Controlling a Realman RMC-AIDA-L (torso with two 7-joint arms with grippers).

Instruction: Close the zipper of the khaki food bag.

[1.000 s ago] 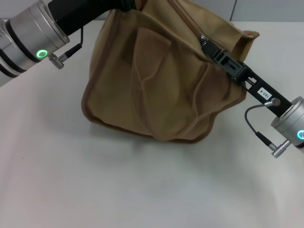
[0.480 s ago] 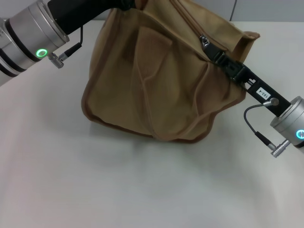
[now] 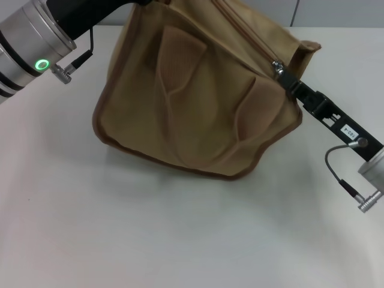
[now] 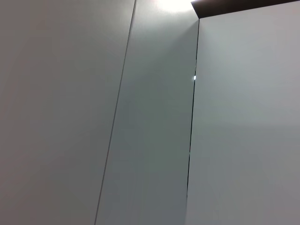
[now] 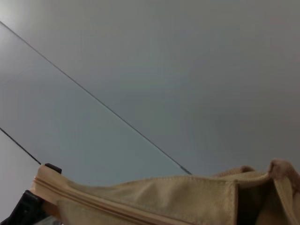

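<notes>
The khaki food bag (image 3: 198, 102) stands tilted at the back of the white table in the head view. Its zipper (image 3: 246, 33) runs across the top panel towards the right end. My right gripper (image 3: 284, 74) is at that right end, shut on the small silver pull tab (image 3: 278, 66). My left arm (image 3: 36, 36) reaches from the upper left to the bag's far top corner; its gripper is beyond the picture's edge. The right wrist view shows the bag's top edge (image 5: 178, 197) with the zipper tape (image 5: 89, 200) against a grey wall. The left wrist view shows only wall panels.
The white table (image 3: 180, 240) spreads in front of the bag and to its left. A loose flap (image 3: 309, 48) of the bag sticks up just behind the right gripper. A grey wall stands behind the table.
My right gripper has moved right along the zip line with the pull tab, to the bag's right end. The bag has shifted and tilted to the left. My left arm has risen slightly.
</notes>
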